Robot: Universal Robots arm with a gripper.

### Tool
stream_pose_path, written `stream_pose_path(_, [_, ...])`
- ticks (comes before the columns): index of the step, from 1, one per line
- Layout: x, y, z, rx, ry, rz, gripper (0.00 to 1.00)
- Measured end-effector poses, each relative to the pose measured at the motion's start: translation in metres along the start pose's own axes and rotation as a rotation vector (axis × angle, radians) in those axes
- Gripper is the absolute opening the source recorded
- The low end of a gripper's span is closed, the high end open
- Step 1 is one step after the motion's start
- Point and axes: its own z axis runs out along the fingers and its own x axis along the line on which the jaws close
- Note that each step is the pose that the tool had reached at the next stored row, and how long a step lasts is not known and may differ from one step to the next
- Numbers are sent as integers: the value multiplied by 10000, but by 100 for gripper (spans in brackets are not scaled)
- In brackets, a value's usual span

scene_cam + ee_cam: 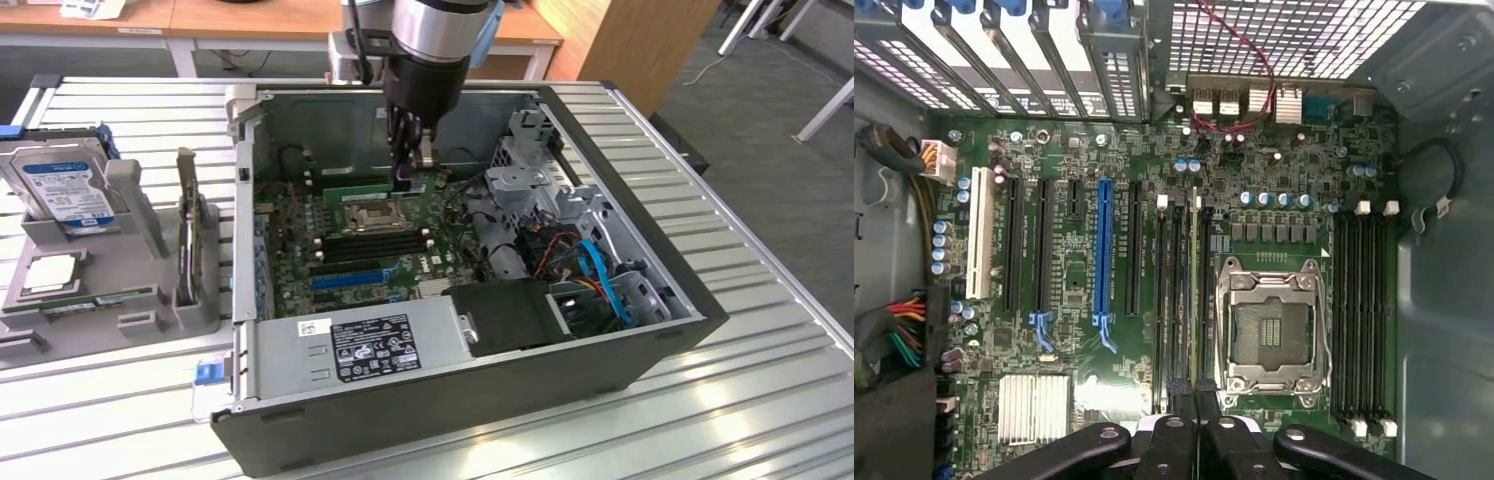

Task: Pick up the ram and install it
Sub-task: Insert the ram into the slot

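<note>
I've got the ram [367,186] held between my fingertips above the motherboard [1074,330], jaws pressed together; it's not yet in a slot.

- Arm [434,40]: upper length cut off by the exterior view's top edge.
- Hand [1198,398]: body cut off by the wrist view's edge, past the fingertips and dark links.
- Ram [371,186]: one end hidden behind the hand; chips and label too small to tell.
- Power supply label [376,345]: print too small to read.
- Computer case [467,410]: near corner cut off by the exterior view's lower edge.
</note>
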Motion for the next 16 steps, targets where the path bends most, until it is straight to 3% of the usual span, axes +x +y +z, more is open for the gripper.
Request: stream_pose_path(16, [9, -12, 226, 0, 0, 1, 11])
